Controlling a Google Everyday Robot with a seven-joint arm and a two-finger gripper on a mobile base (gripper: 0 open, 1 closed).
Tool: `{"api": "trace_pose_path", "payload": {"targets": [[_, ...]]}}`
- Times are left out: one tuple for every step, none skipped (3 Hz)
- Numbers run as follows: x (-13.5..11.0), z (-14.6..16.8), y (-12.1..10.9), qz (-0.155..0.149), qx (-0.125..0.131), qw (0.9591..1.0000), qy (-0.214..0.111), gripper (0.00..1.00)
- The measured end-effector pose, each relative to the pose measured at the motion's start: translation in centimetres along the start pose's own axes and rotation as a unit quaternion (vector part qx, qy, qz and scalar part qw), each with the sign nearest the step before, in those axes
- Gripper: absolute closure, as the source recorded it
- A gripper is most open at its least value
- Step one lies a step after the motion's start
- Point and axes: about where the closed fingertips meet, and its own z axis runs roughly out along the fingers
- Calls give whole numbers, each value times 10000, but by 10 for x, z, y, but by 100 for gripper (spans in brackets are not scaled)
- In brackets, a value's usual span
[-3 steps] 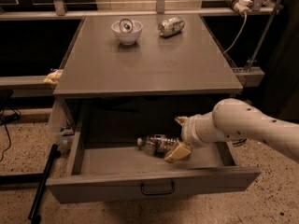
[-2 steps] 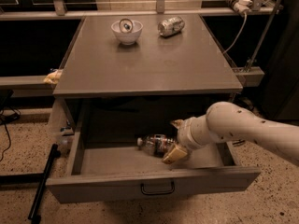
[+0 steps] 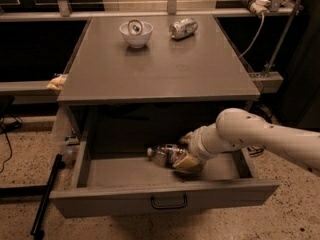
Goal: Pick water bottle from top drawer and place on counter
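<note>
Though a dark band wraps the bottle (image 3: 164, 154) near its neck, no writing on it can be read. It is small, clear, ribbed plastic with a white cap. It lies on its side on the floor of the open drawer (image 3: 118, 173), about midway between left and right. Its long axis runs nearly level with the drawer front, cap pointing left and base pointing right.

At that base end sits the tool (image 3: 186, 150), reaching in from the right with its tan tips at the bottle's sides. Whether it has closed on the bottle I cannot tell. Behind it the arm (image 3: 260, 134) is smooth, rounded and off-white, passing over the drawer's right wall.

The drawer is wide, shallow grey metal, pulled well out, with a small black handle (image 3: 169, 202) centred on its front panel.

Above it the worktop (image 3: 165, 74) is a flat, matte grey rectangle. Near its far edge stands a round white bowl (image 3: 136, 36) with a small round thing inside. Just right of the bowl lies a crushed silver can (image 3: 183, 28) on its side, its print too small to read.
</note>
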Motion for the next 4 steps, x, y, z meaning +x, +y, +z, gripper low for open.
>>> {"api": "trace_pose_path", "payload": {"targets": [[-7,-22,-6,42,-182,9998,88,67],[-14,-71,-8,126,-411,9986,295,91],[-22,-136,-8,194,-474,9974,500,100],[-42,-206,-16,144,-268,9977,604,100]]}}
